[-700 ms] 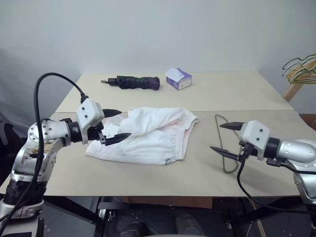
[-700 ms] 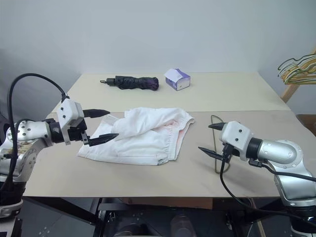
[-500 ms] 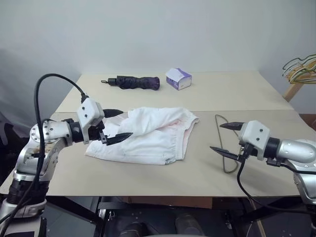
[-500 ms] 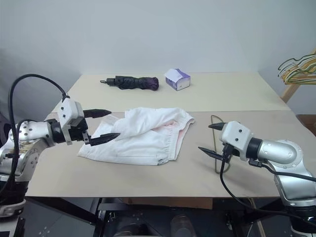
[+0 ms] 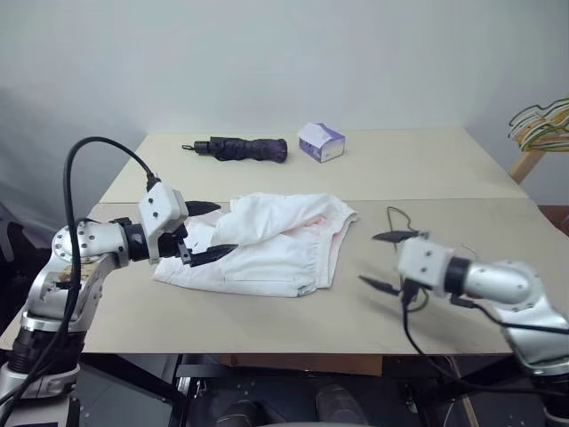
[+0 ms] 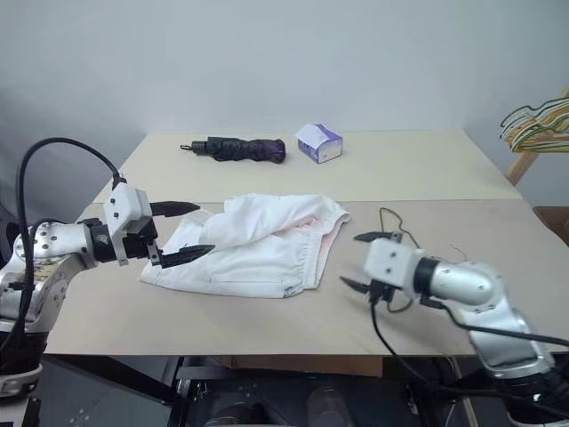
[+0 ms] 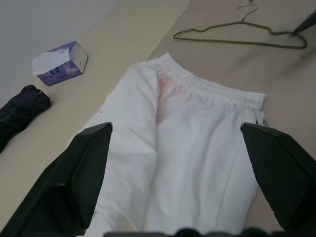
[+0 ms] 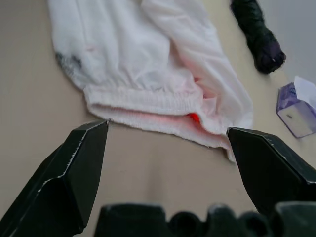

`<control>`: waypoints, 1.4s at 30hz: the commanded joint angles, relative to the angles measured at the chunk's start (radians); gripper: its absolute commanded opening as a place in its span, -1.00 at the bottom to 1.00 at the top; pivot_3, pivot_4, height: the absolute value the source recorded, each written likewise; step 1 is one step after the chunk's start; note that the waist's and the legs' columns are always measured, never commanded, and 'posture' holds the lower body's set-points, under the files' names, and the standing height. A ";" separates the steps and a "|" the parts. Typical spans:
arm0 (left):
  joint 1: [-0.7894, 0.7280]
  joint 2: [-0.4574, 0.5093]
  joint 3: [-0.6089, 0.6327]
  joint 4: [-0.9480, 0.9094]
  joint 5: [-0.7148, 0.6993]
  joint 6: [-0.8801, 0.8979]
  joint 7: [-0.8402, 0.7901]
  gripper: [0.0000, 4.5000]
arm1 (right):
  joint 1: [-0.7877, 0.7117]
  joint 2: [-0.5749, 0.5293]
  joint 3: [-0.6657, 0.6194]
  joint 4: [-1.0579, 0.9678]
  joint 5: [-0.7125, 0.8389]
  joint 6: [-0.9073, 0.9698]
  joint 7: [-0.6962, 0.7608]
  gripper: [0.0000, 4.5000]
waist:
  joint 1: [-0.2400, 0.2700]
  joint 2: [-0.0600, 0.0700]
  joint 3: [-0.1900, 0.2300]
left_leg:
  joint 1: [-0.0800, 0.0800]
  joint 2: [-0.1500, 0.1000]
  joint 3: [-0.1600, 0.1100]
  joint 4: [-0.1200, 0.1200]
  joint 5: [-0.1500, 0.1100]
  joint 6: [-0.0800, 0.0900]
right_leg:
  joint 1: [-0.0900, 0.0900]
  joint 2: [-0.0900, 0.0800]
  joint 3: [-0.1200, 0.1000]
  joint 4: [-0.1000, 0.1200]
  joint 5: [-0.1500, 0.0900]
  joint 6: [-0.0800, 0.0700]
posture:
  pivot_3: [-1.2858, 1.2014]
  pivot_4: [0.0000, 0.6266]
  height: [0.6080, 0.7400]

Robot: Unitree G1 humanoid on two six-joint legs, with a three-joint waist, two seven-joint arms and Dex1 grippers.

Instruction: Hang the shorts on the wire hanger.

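Right tool [image 5: 384,261] has swung in toward the shorts [image 5: 267,242] since a moment ago, jaws spread wide, nothing in them. It was sitting over the hanger [image 7: 240,35] before; now it hangs between hanger and waistband, above the table [image 5: 267,311]. Its wrist view looks straight at the gathered waistband w/ a pink-red patch, so my read is it's lining up on the waistband edge, not the wire.

Left tool [image 5: 206,230] barely shifted: released, wide apart, empty, poised at the leg end of the shorts, one finger over the cloth edge. Can't tell if it touches.

Shorts lie flat mid-table, partly folded over, waistband toward the hanger. Hanger flat on the table just beyond the waistband, hook away from the shorts, untouched.

Meaning: nothing gripped yet, task at the approach stage; both tools look set to take opposite ends of the cloth.

Farther back: folded umbrella [image 5: 240,149] and tissue box [image 5: 321,141], well apart from the work. Spare hangers [image 5: 539,122] off the far right.
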 commanded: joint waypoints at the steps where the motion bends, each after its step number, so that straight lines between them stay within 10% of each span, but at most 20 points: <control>1: 0.008 0.009 0.029 -0.035 -0.002 -0.024 0.009 1.00 | -0.086 0.029 0.107 0.046 -0.194 -0.080 -0.053 0.99 | -0.001 0.000 0.000 | 0.000 0.000 0.000 0.000 0.000 0.000 | 0.000 0.000 0.000 0.000 0.000 0.000 | -0.19 -1.00 1.00; 17: 0.018 0.016 0.034 -0.045 0.000 -0.031 -0.002 1.00 | -0.214 0.249 0.357 0.150 -0.568 -0.020 -0.058 0.99 | -0.006 -0.001 0.000 | 0.008 0.000 -0.001 0.000 0.000 0.000 | 0.005 0.004 0.001 0.003 0.000 0.000 | -0.18 -1.00 1.00; 32: 0.036 0.020 0.015 -0.045 0.036 -0.074 0.001 1.00 | -0.266 0.282 0.391 0.160 -0.694 -0.014 0.012 -0.99 | -0.019 -0.001 0.000 | 0.010 0.001 -0.003 -0.001 0.000 0.000 | 0.007 0.005 0.001 0.003 0.000 -0.001 | -0.17 -1.00 1.00; 42: 0.127 0.125 -0.092 0.122 0.343 -0.450 -0.022 1.00 | -0.265 0.233 0.248 0.134 -0.613 0.018 0.001 -0.99 | -0.027 0.000 0.000 | 0.010 0.001 -0.003 -0.002 0.000 0.000 | 0.006 0.005 0.001 0.003 0.000 -0.001 | -0.19 -1.00 1.00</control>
